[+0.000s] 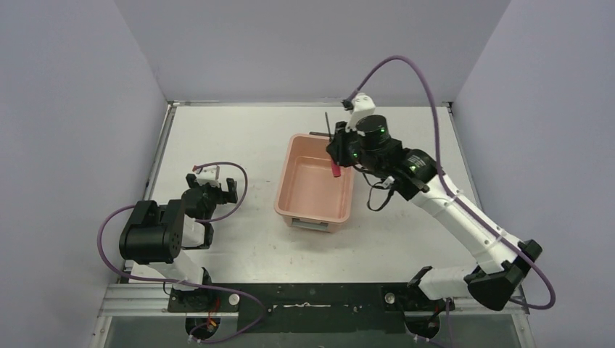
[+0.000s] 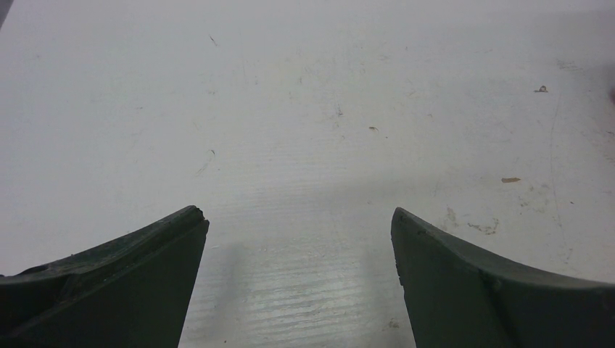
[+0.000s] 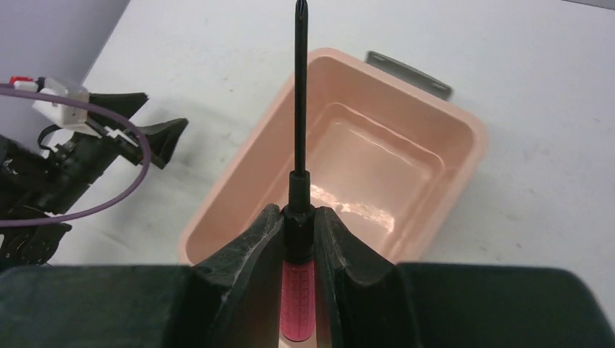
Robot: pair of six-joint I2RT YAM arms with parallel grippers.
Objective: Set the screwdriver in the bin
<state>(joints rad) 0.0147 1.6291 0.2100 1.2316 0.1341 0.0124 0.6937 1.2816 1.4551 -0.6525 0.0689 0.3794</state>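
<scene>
1. My right gripper [image 3: 297, 217] is clamped on the screwdriver [image 3: 299, 109], with both pads pressed against the top of the red handle where it meets the black collar
2. In the right wrist view the thin black shaft sticks straight out from between the fingers, and the red grip runs back between them
3. The top view puts that gripper [image 1: 337, 156] over the far right part of the bin [image 1: 284, 181], with the red handle [image 1: 335, 170] showing above the bin's right side – held up, not lying on the floor of the tub
4. The bin [image 3: 406, 130] sits near the middle of the tabletop [image 1: 217, 130], a little toward the right edge, its long sides running from the near edge to the far edge; I see nothing lying inside it
5. A dark handle [image 3: 410, 74] shows at one short end in the right wrist view
6. My left gripper [image 1: 212, 185] hangs toward the left edge, well apart from the bin
7. Its jaws stand wide apart [image 2: 297, 217] with nothing between them – only scuffed white table surface [image 2: 290, 109] below
</scene>
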